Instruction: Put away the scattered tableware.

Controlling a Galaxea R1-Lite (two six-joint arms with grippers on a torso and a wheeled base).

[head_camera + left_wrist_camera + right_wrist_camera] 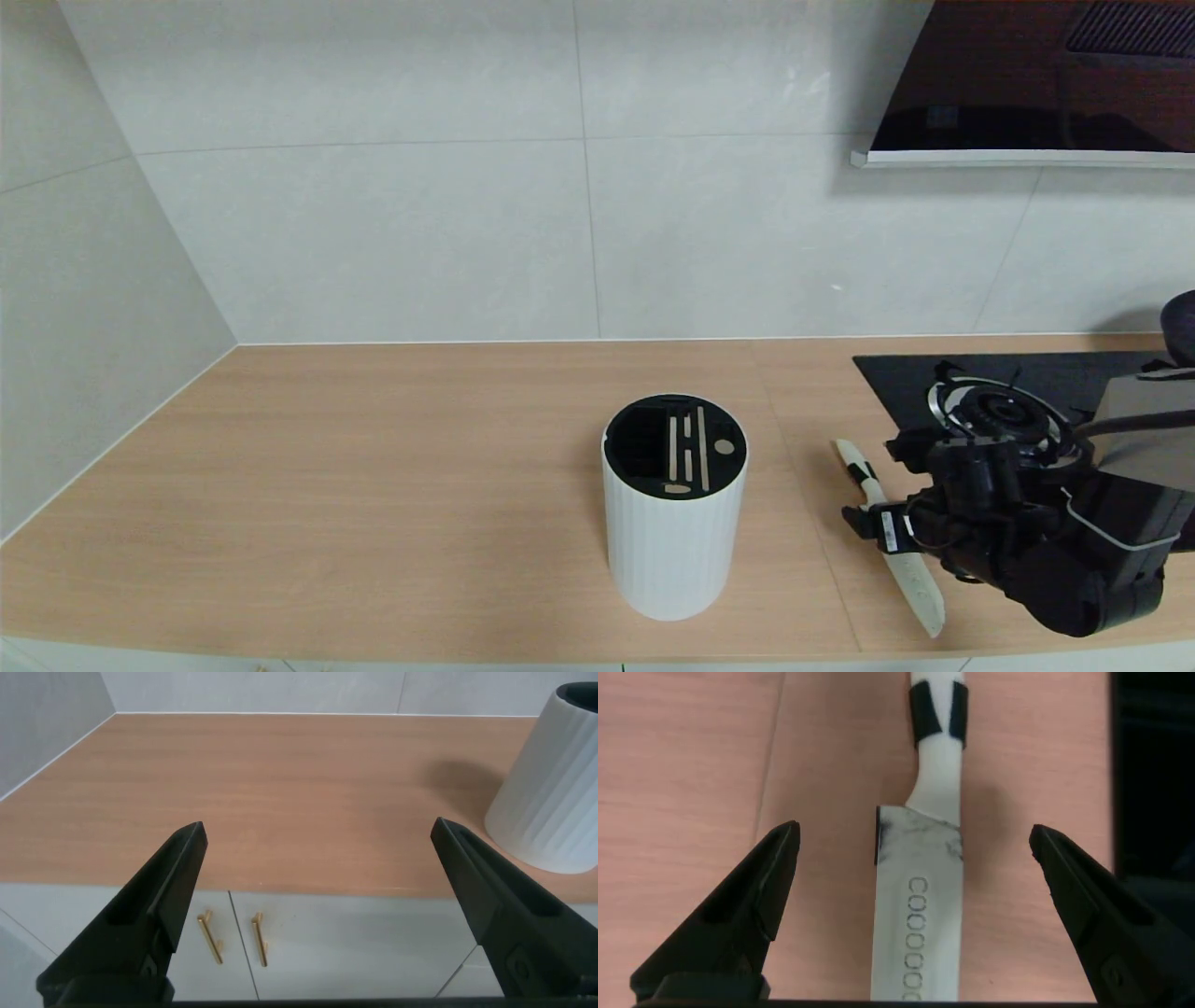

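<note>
A white knife (918, 586) with black bands on its handle lies flat on the wooden counter (420, 467), right of a white ribbed utensil holder (674, 509) whose black top has slots. My right gripper (882, 485) hovers open just above the knife, near where handle meets blade. In the right wrist view the knife (920, 905) lies between the spread fingers of the gripper (913, 835), untouched by them. My left gripper (318, 831) is open and holds nothing, in front of the counter's front edge, with the holder (551, 784) off to one side.
A black cooktop with a gas burner (997, 411) sits at the back right, close behind the right arm. A dark range hood (1036, 84) hangs above it. Tiled walls close the back and left. Cabinet doors with gold handles (234, 938) lie below the counter edge.
</note>
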